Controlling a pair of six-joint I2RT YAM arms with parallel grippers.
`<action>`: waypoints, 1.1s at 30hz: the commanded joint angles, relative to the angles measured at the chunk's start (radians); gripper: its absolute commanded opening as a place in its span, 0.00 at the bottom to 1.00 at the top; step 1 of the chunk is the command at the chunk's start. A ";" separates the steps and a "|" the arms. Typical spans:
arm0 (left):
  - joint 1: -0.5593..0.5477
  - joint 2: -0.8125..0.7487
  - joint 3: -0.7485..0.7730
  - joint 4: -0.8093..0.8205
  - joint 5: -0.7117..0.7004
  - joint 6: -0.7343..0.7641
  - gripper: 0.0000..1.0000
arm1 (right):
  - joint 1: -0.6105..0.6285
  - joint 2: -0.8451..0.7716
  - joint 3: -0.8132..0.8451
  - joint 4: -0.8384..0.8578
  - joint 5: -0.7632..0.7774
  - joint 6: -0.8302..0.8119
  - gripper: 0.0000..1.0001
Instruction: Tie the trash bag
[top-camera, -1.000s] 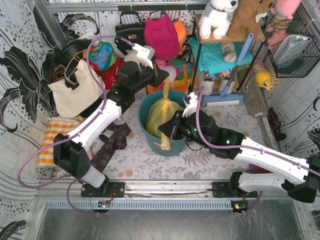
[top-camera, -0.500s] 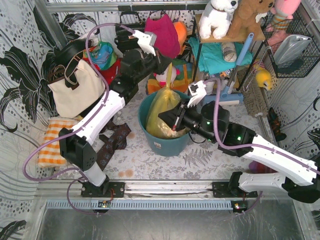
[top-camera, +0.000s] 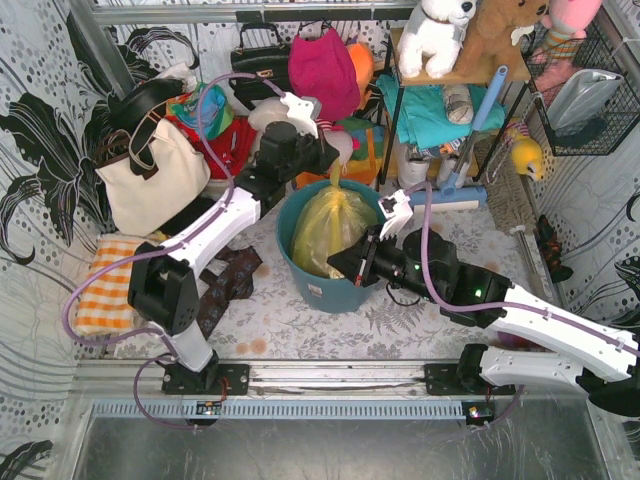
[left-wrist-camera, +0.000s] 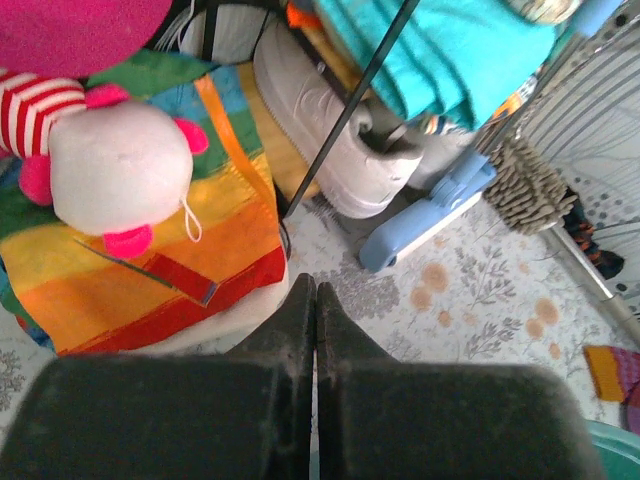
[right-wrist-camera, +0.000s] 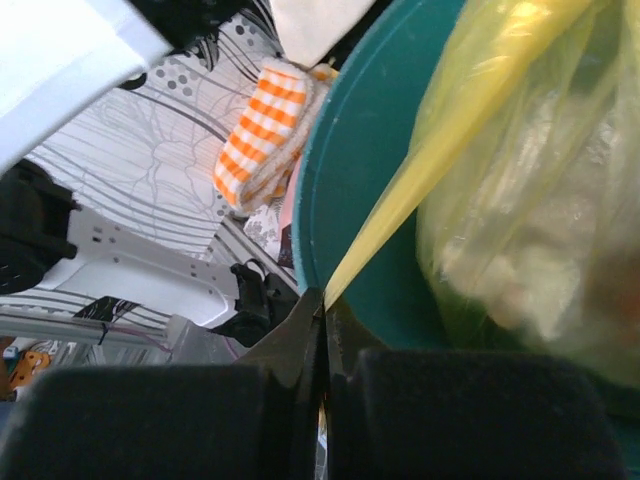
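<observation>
The trash bag (top-camera: 330, 225), yellow and glossy, sits bulging in the teal bucket (top-camera: 322, 288). A twisted yellow strand rises from its top to my left gripper (top-camera: 335, 165), which is shut just above the bucket's far rim. In the left wrist view that gripper (left-wrist-camera: 315, 285) shows its jaws pressed together, the strand hidden below them. My right gripper (top-camera: 342, 264) is at the bucket's near right rim. In the right wrist view it (right-wrist-camera: 322, 305) is shut on a second taut yellow strand (right-wrist-camera: 440, 170) running up to the bag (right-wrist-camera: 545, 220), beside the bucket wall (right-wrist-camera: 355, 190).
A cream tote (top-camera: 150, 180) and an orange checked cloth (top-camera: 105, 280) lie at the left. Plush toys, bags and a shelf rack (top-camera: 400, 110) crowd the back. A white shoe (left-wrist-camera: 335, 140), a blue brush (left-wrist-camera: 430, 215) and a rainbow bag (left-wrist-camera: 150, 270) lie beyond the left fingers.
The right gripper closed on a bag strand and drew back toward the bucket's near rim. The left gripper, raised half a second ago, came down toward the bucket, and the bag settled lower.
</observation>
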 joint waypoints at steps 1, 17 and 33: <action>0.007 0.032 0.021 0.026 -0.049 0.035 0.00 | 0.011 -0.013 0.042 0.082 -0.081 -0.013 0.00; 0.007 -0.011 0.137 0.000 -0.055 0.063 0.00 | 0.051 0.025 0.156 0.104 -0.129 -0.083 0.00; 0.005 -0.251 -0.155 0.038 0.028 0.015 0.50 | 0.076 -0.094 0.052 -0.043 0.081 -0.021 0.10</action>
